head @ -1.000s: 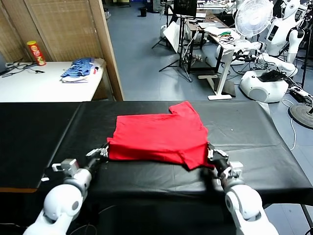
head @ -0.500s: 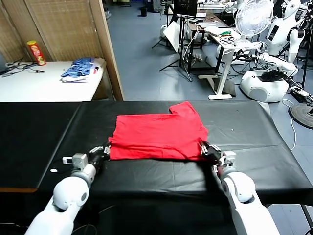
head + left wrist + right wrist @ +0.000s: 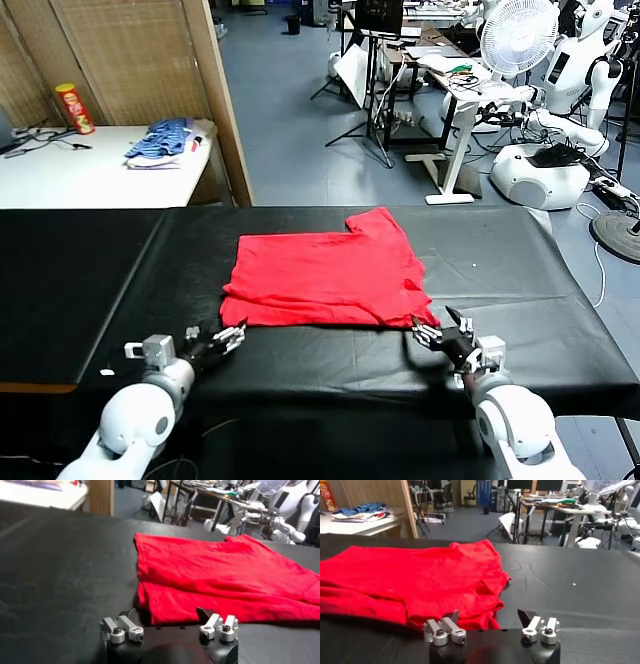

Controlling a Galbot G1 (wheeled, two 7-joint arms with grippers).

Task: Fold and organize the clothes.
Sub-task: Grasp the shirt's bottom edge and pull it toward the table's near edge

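Evidently between folds, the red T-shirt (image 3: 325, 280) lay partly folded mid-tabletop (image 3: 520, 260), both left hand (image 3: 222, 340) and right hand (image 3: 440, 332) open, empty, just off its near corners; next move required regrasping them.

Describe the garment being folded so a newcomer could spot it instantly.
Start at the long black-covered table in front of the robot. At its middle lies a bright red short-sleeved T-shirt, folded over, one sleeve pointing away. It is the only red cloth; the blue-and-white fabric pile sits on a separate white table.

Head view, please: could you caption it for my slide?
Both open grippers, left gripper and right gripper, flank a folded red T-shirt.
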